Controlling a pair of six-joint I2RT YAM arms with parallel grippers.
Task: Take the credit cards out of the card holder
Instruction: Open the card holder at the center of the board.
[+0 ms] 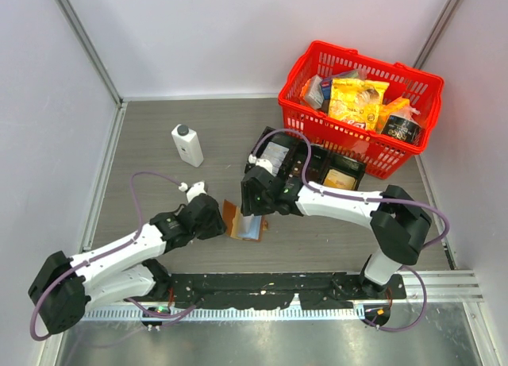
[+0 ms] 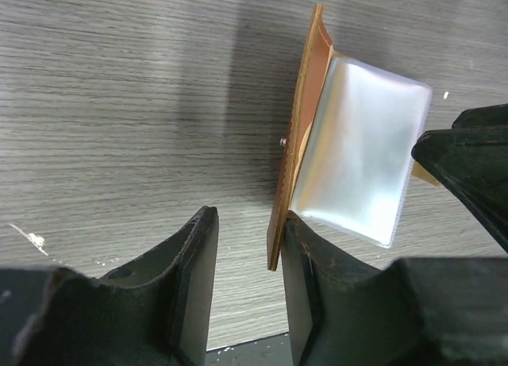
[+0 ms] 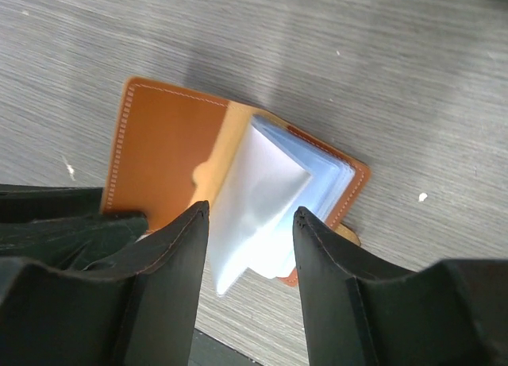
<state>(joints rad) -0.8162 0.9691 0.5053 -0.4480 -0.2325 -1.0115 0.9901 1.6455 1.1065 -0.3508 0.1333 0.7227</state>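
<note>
The card holder [image 1: 244, 221] lies open on the table, its brown cover [image 3: 159, 152] raised on one side and its pale bluish pockets [image 3: 270, 191] fanned up. I cannot tell the credit cards apart from the pockets. My left gripper [image 2: 248, 217] is open, with the raised cover's edge [image 2: 278, 239] between its jaws, close against the right finger. My right gripper [image 3: 251, 209] is open just above the fanned pockets, which also show in the left wrist view [image 2: 357, 159]. In the top view the left gripper [image 1: 218, 219] and the right gripper [image 1: 258, 206] flank the holder.
A white bottle [image 1: 187, 144] stands at the back left. A black three-compartment tray [image 1: 317, 163] holds a gold packet [image 1: 340, 179] behind the right gripper. A red basket [image 1: 361, 104] of food packets is at the back right. A black strip [image 1: 262, 287] runs along the near edge.
</note>
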